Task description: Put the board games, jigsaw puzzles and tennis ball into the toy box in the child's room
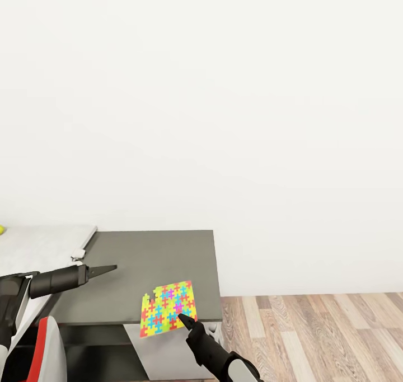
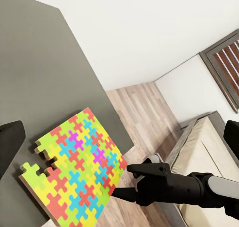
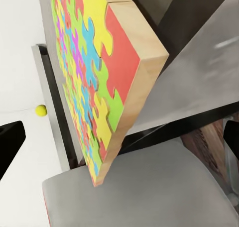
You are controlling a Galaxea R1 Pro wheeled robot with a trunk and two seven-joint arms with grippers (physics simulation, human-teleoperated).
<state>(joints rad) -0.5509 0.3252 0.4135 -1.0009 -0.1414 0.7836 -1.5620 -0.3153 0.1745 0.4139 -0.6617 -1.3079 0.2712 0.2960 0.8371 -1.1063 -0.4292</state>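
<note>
Jigsaw puzzle (image 1: 168,308) beside open right jaws.

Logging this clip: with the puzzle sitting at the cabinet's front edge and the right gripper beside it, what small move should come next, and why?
Probably close the right gripper on the jigsaw puzzle and lift it slightly. The puzzle overhangs the front edge of the dark cabinet top, tilted, and the fingertips sit at its lower corner, so it looks reachable but not clearly held. The left gripper hovers apart, over the cabinet top.

jigsaw puzzle (image 1: 168,308) on cabinet (image 1: 151,270) front edge
</note>
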